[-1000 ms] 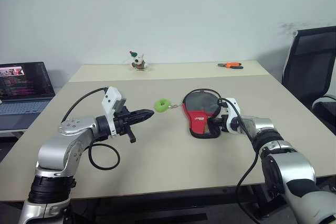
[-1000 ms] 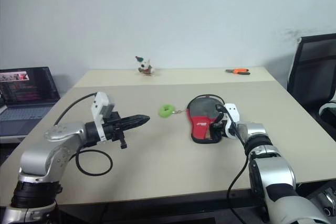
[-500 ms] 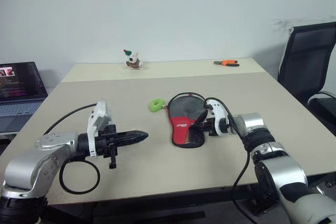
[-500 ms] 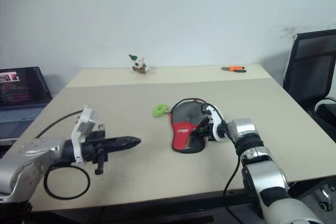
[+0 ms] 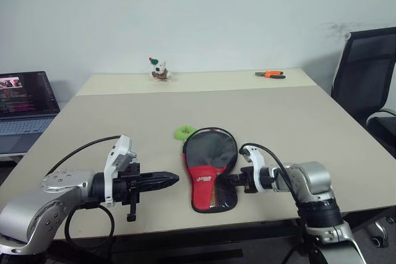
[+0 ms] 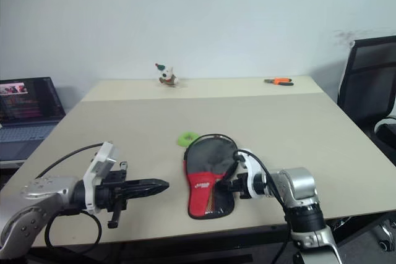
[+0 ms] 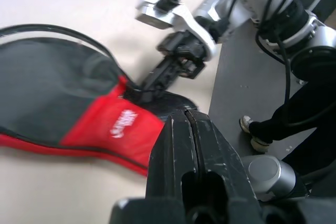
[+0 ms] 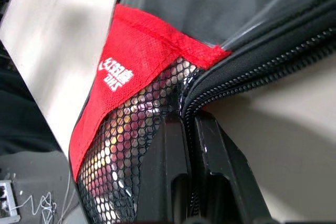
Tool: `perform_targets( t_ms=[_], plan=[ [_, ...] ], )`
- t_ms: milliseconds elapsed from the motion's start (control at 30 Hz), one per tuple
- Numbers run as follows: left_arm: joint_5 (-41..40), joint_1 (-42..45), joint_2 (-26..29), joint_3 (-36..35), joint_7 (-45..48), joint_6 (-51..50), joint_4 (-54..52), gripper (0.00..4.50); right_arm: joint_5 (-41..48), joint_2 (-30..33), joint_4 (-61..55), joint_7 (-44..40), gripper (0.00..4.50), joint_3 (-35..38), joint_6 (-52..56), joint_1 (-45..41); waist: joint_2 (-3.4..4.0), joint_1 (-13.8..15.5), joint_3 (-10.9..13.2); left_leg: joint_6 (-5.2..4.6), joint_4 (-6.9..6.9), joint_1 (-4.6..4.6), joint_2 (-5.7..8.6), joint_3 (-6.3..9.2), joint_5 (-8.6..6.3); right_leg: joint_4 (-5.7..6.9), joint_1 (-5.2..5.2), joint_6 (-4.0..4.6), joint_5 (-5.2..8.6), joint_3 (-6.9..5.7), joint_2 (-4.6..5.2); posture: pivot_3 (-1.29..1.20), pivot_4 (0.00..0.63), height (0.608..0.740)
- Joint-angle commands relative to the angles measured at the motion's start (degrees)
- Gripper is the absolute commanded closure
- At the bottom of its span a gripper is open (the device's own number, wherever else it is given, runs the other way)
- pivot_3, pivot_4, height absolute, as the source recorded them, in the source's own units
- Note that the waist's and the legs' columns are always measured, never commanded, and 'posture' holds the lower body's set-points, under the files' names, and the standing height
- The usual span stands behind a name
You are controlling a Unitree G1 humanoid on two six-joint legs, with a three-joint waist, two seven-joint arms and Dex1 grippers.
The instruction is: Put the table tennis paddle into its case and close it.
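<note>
Right gripper [image 5: 230, 180] lies low, pinching the case [image 5: 209, 168] edge; left gripper [image 5: 168, 180] level, closed, empty.

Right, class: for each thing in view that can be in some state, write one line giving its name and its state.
case: flat on the table, pinched at its zip edge by the right gripper.
green ring pull: lying on the table at the case's far end.
left gripper: shut, holding nothing, beside the case.
right gripper: shut on the case's edge.
laptop: open, screen lit.
pliers: lying on the far table.
</note>
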State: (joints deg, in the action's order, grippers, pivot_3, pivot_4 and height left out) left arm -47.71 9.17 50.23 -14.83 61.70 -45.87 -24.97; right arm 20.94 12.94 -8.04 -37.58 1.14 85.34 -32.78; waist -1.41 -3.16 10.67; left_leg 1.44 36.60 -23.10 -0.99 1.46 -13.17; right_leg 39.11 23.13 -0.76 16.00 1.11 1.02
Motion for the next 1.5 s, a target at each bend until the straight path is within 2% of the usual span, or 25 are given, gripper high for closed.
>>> perform_targets(
  t_ms=[33, 500, 833, 967, 1100, 1200, 1300, 1400, 1500],
  plan=[
    [-0.6, 0.3, 0.6, 0.2, 0.1, 0.6, -0.9, 4.5, 2.2, 0.6, -3.5, 1.9, 4.49, 1.5, 3.7, 1.6, 0.0, 0.1, 0.0, 0.0, 0.0, 0.0, 0.02, 0.0, 0.0, 0.0, -0.01, 0.0, 0.0, 0.0, -0.01, 0.0, 0.15, 0.74],
    [0.0, 1.3, 0.7, 1.8, 0.4, 1.1, -0.3, 4.5, 9.2, -1.0, -10.8, 7.8, 4.49, 4.4, 7.2, 5.9, 0.0, 0.5, 0.0, -0.01, -0.02, -0.05, 0.09, 0.01, 0.0, -0.06, 0.0, -0.03, 0.01, -0.01, -0.04, 0.0, 0.15, 0.74],
    [0.7, 1.6, 0.9, 2.0, 0.5, 1.5, 0.1, 4.5, 10.7, -1.1, -10.2, 12.8, 4.49, 5.4, 7.2, 6.4, 0.0, 0.5, 0.0, -0.01, -0.02, -0.05, 0.09, 0.0, 0.0, -0.06, 0.0, -0.04, 0.02, -0.02, -0.07, 0.0, 0.15, 0.74],
    [1.3, 0.9, 0.5, 1.8, 0.0, 2.1, 0.1, 4.5, 11.7, -2.0, -11.2, 15.0, 3.4, 8.2, 7.2, 6.3, -0.01, 0.5, 0.0, -0.01, -0.01, -0.05, 0.09, 0.01, 0.0, -0.06, 0.0, -0.04, 0.02, -0.01, -0.07, 0.0, 0.15, 0.74],
    [1.9, 0.3, 0.3, 1.6, -0.2, 2.8, 0.2, 4.5, 14.0, -1.8, -12.5, 16.5, 2.05, 9.1, 7.2, 5.9, 0.0, 0.5, 0.0, -0.01, -0.02, -0.04, 0.08, 0.01, 0.0, -0.06, 0.0, -0.04, 0.02, -0.01, -0.07, 0.0, 0.15, 0.74],
    [2.0, 0.1, 0.1, 1.5, -0.8, 3.1, 0.0, 4.5, 14.1, 2.2, -15.1, 15.7, 1.08, 7.6, 6.7, 5.4, 0.0, 0.6, 0.0, -0.01, -0.01, -0.05, 0.1, 0.01, 0.0, -0.06, -0.01, -0.05, 0.02, -0.01, -0.06, 0.0, 0.15, 0.74],
    [2.2, -0.2, -0.1, 1.0, -1.8, 3.4, 0.2, 4.5, 13.5, 10.0, -15.4, 11.3, 0.04, 5.2, -2.0, 4.1, 0.0, 0.7, 0.0, -0.01, 0.0, -0.07, 0.14, 0.0, 0.0, -0.1, -0.01, -0.08, 0.03, -0.02, -0.02, 0.0, 0.15, 0.74],
    [3.6, 0.0, -0.7, 0.5, -4.3, 4.4, 1.4, 4.5, 14.7, 12.6, -13.2, 6.3, 0.04, 5.5, -10.4, 0.2, 0.0, 0.5, 0.0, -0.01, 0.0, -0.06, 0.15, -0.04, 0.0, -0.11, 0.0, -0.34, 0.18, 0.01, -0.05, 0.0, 0.15, 0.74],
    [4.9, 2.1, -3.0, -0.1, -9.6, 4.3, 3.8, 4.5, 15.7, 9.9, -12.5, 3.7, 0.04, 3.2, -16.9, -2.9, -0.01, 0.4, 0.0, -0.01, -0.02, -0.01, 0.12, -0.05, 0.0, -0.1, 0.02, -0.32, 0.2, 0.04, -0.09, 0.0, 0.15, 0.74]
  ],
)
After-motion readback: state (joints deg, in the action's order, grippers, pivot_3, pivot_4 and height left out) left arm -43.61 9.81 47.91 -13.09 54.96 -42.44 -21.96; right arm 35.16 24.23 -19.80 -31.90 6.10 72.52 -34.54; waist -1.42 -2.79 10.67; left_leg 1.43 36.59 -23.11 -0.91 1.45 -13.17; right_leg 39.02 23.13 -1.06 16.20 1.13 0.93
